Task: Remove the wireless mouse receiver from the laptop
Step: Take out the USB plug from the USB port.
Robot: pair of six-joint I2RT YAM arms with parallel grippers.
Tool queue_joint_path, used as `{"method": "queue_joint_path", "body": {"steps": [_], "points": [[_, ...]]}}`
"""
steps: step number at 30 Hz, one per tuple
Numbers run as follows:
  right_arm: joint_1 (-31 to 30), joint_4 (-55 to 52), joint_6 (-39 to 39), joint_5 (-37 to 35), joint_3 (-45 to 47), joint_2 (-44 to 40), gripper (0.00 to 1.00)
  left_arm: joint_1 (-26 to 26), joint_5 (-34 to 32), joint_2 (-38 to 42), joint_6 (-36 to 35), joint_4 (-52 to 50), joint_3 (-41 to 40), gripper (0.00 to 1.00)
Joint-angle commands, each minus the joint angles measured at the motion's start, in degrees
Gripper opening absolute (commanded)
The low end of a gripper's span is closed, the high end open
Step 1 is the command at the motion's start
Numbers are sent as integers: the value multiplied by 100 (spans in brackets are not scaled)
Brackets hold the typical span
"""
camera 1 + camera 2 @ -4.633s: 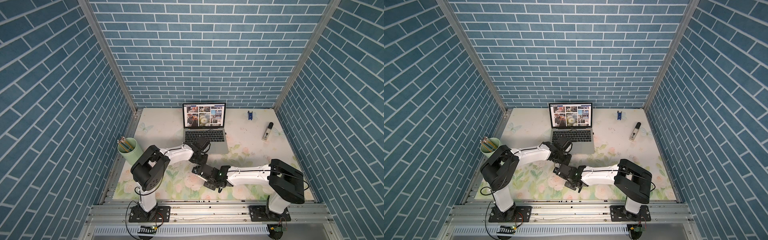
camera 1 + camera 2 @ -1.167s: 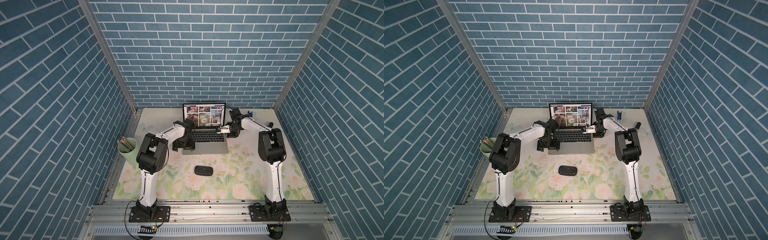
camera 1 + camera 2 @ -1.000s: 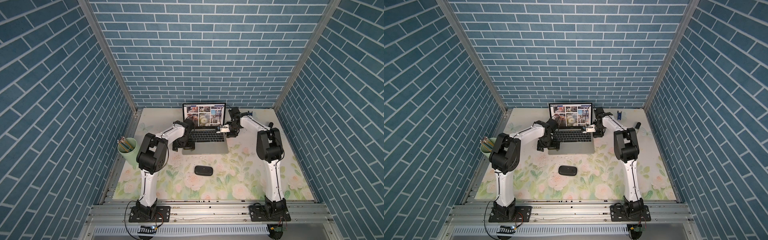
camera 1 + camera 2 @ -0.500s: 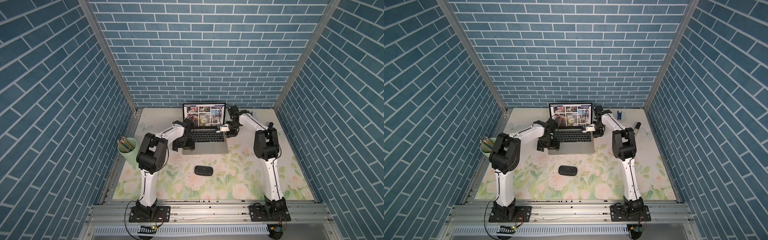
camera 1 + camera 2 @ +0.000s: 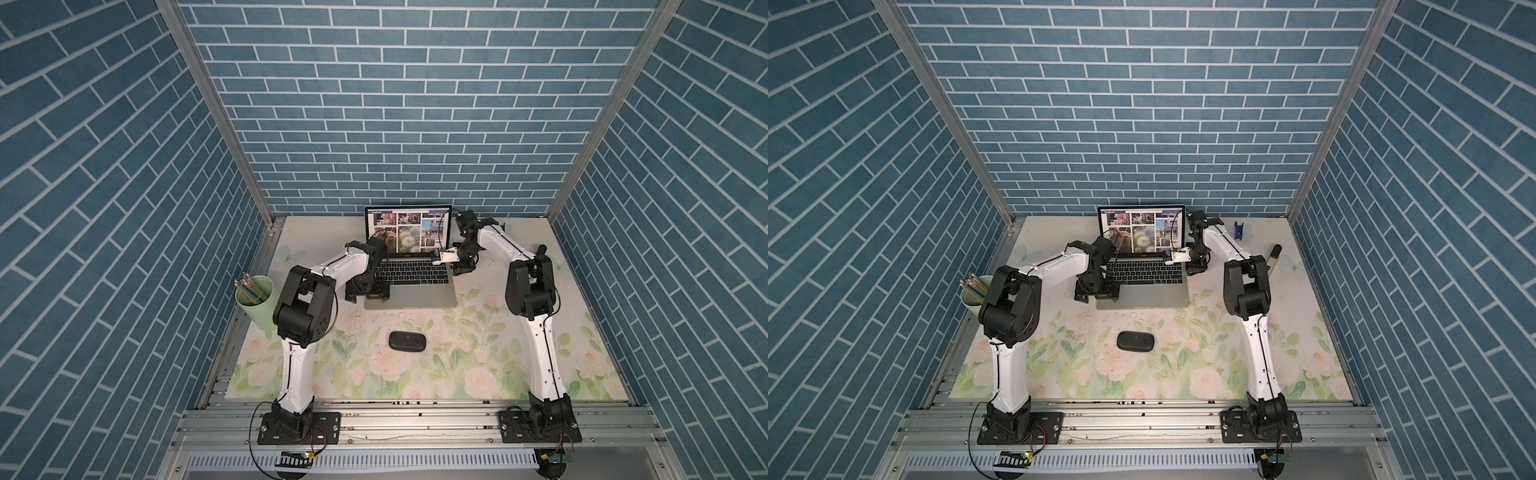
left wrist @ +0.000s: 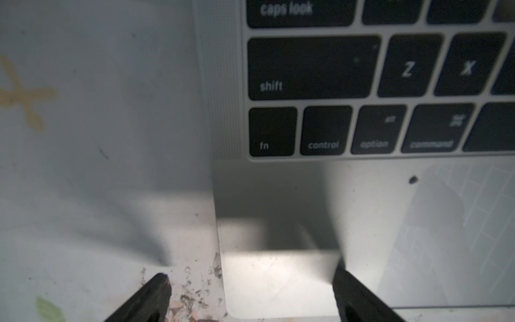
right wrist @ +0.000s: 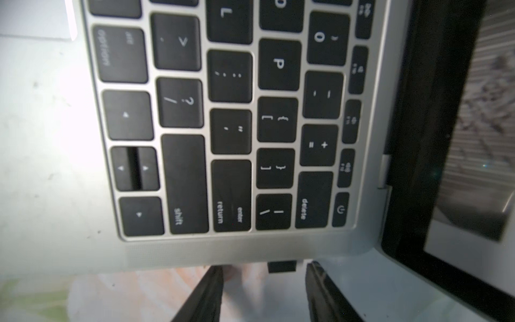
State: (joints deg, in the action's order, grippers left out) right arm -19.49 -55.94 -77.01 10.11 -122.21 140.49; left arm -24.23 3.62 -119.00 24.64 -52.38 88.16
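A: Where's the wireless mouse receiver point(image 7: 281, 266)?
B: In the laptop's point(image 7: 250, 248) side edge, between the right gripper's point(image 7: 263, 269) fingers point(image 7: 207, 292), closer to the screen-side finger, touching neither.
A: And the left gripper's point(image 6: 250, 281) fingers point(image 6: 152, 295)?
B: They straddle the laptop's front corner: one over the table point(image 6: 83, 195), one over the laptop, beside the trackpad point(image 6: 459, 237).

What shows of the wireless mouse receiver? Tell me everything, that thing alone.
The wireless mouse receiver is a tiny matte-black rectangular stub, seemingly plastic, roughly as wide as one key. It is plugged in, jutting out of the side edge of the slim silver-grey laptop, level with the backslash key near the hinge. It sits between the two dark fingers of the right claw, a gap showing on each side, so nothing but the laptop touches it. The top views do not resolve it.
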Motion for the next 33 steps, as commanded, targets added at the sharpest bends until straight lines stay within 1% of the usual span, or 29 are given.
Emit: {"method": "queue_joint_path", "body": {"steps": [1,4,9,14,20,26,31,33], "points": [[-38,43,-297,-141,225,895,49,-13,-46,-409,-98,-219,-124,96],[-86,51,-310,-121,124,977,46,-19,-45,-394,-129,-242,-124,96],[-180,86,-293,-18,12,1189,45,-19,-75,-387,-178,-280,-124,96],[-275,37,-284,-86,87,1343,38,-18,-72,-421,-188,-280,-116,96],[-285,26,-262,-89,73,1341,38,-17,-76,-418,-197,-273,-124,96],[-344,22,-228,-88,85,1311,33,-12,-61,-396,-179,-222,-167,96],[-454,48,-152,-44,75,1319,26,-13,-47,-378,-179,-203,-194,96],[-477,68,-99,-44,75,1339,19,-13,-45,-370,-177,-185,-203,96]]}}
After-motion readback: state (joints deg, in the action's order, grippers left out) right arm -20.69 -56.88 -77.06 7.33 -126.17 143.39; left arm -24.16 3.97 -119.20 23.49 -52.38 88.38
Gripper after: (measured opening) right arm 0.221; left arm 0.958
